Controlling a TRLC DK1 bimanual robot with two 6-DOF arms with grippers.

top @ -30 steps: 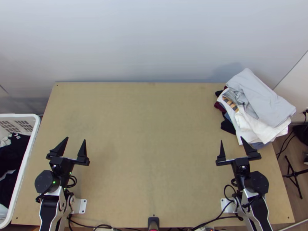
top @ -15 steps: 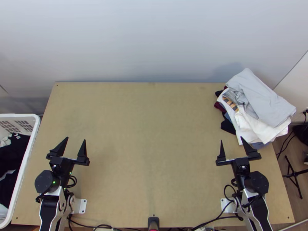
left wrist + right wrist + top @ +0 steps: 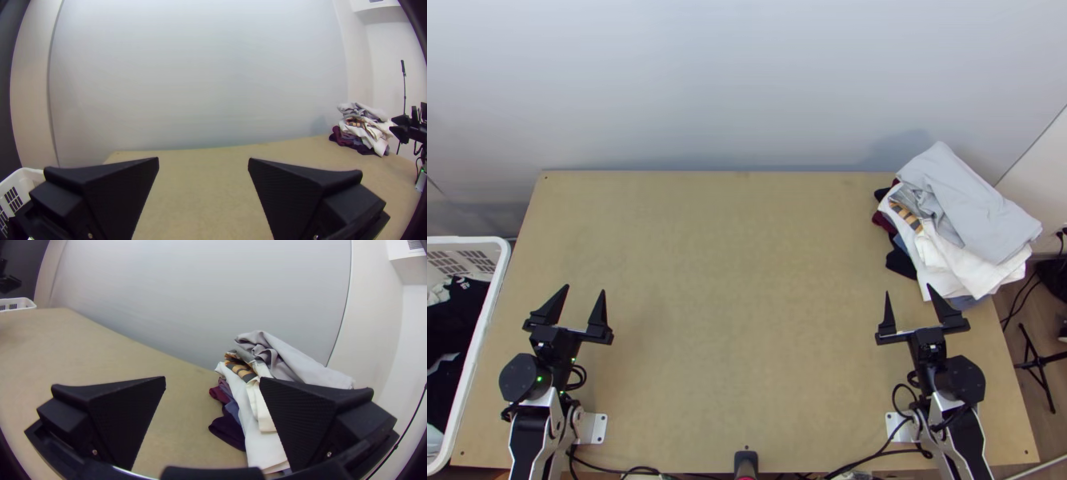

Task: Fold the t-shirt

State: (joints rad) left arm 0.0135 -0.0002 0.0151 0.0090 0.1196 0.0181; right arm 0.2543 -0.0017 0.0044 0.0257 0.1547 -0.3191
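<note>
In the top view my left gripper (image 3: 585, 292) stands open over the table's near left part, nothing between its fingers. My right gripper (image 3: 907, 296) is open too, at the near right, just short of a pile of folded clothes (image 3: 971, 216). That pile has a light grey cloth on top, white and dark ones below; which is a t-shirt, I cannot tell. In the left wrist view, my left gripper (image 3: 203, 164) has its fingers wide apart. In the right wrist view the pile (image 3: 293, 360) lies beyond my right gripper (image 3: 212, 384), partly behind one finger.
The light wooden table (image 3: 739, 280) stretches between the arms, with a pale wall (image 3: 731, 80) behind its far edge. A white basket (image 3: 495, 296) holding dark and white clothes stands against the left edge. Cables (image 3: 863, 460) run along the near edge.
</note>
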